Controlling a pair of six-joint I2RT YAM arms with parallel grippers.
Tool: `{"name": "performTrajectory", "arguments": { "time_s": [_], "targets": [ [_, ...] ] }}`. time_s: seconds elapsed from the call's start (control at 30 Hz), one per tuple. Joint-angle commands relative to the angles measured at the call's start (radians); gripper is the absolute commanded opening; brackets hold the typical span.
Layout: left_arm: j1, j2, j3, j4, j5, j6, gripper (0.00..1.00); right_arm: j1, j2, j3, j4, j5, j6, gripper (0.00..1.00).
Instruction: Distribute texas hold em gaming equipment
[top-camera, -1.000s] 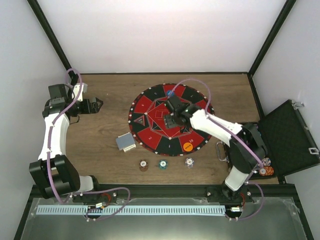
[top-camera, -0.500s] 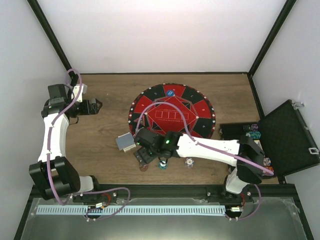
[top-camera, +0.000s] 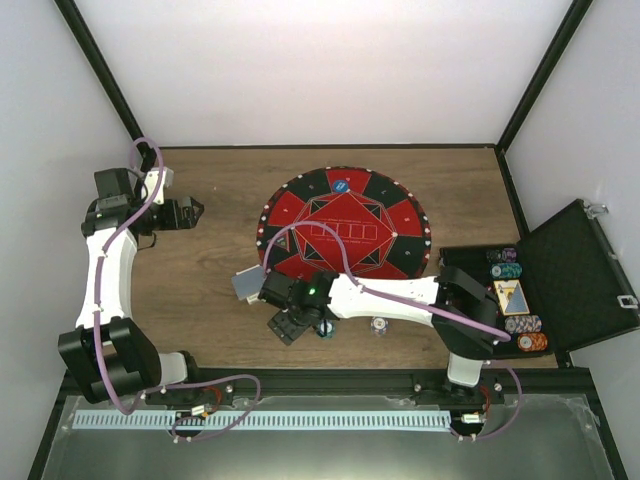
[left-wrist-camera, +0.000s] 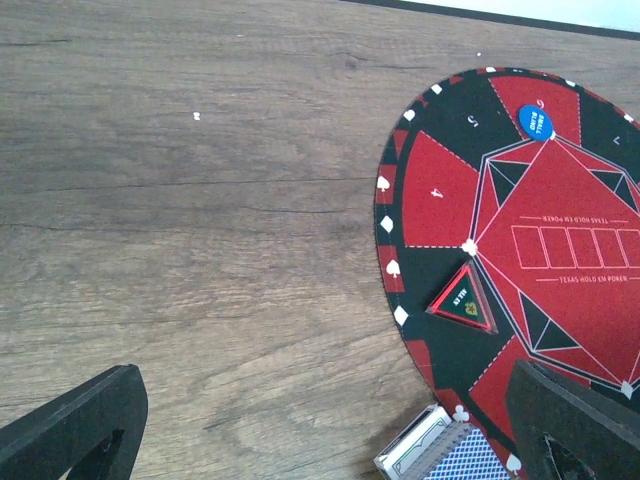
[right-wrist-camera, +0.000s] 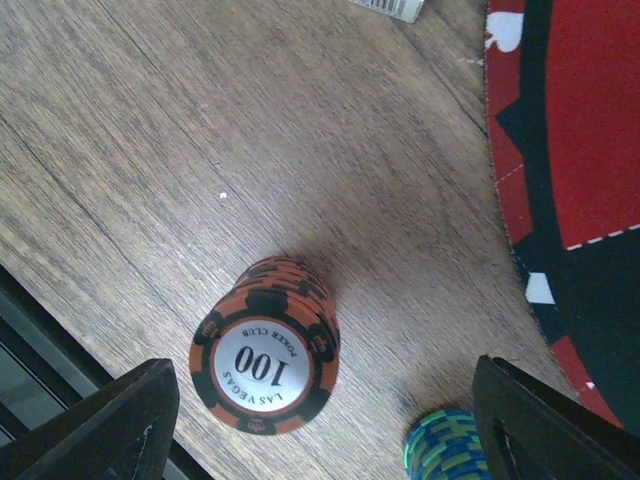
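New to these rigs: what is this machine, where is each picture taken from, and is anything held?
Two white robot arms are bolted at the table's near edge, each ending in a two-finger gripper. One picture looks down from above and behind them. The other two come from cameras on the wrists, so the dark shapes in their bottom corners are fingers. On the table lie a round red-and-black poker mat, a blue disc near its far rim, a card deck at its left edge, and chip stacks on its near side. An open black case with more chips sits at the right. The left gripper is open. The right gripper is open over the brown 100 stack, a finger to each side, not touching. Nothing is held.
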Motion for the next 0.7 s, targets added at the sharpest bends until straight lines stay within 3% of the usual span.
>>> {"name": "performTrajectory", "arguments": {
  "time_s": [0.0,0.67],
  "targets": [
    [0.003,-0.017,0.029,-0.010,-0.013,-0.005,1.00,0.016,0.035,0.051,0.016,-0.008,-0.024,0.82],
    [0.004,-0.017,0.020,-0.003,-0.026,-0.005,1.00,0.037,0.112,0.099,0.035,0.024,-0.048,0.65]
  ]
}}
